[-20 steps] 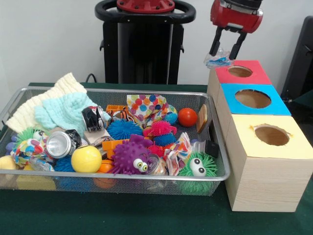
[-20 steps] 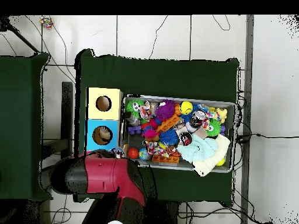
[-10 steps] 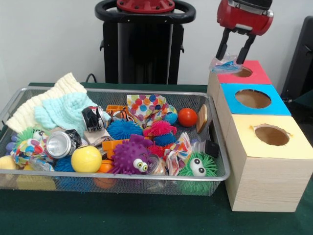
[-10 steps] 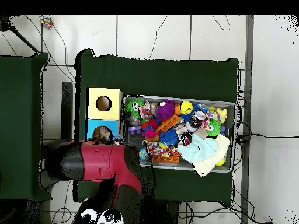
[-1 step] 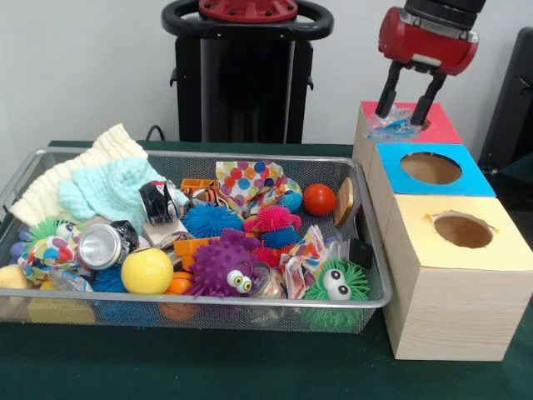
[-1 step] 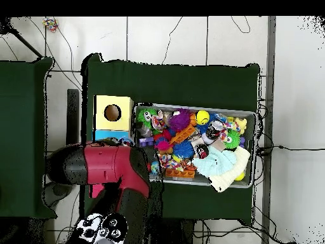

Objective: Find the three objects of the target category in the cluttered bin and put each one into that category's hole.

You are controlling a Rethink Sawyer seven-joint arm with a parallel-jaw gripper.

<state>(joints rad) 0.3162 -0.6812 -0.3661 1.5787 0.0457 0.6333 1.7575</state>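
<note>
- The pincer (image 5: 407,103) hangs over the red-topped box (image 5: 433,125), its two dark fingers (image 5: 387,92) spread fairly wide, with a crumpled clear plastic wrapper (image 5: 393,127) just under the tips; they grip it.
- The wrapper hangs from the fingers above the red-topped box's left part, over the hole, its long axis running left to right, roughly flat.
- It is see-through with blue patches, creased and shiny.
- The blue-topped box (image 5: 470,177) and yellow-topped box (image 5: 450,275) sit nearer in the same row, holes uncovered.
- The wire bin (image 5: 250,302) on the green table (image 5: 208,367) is to the left, full of spiky balls, cloths and a crushed can (image 5: 104,244).
</note>
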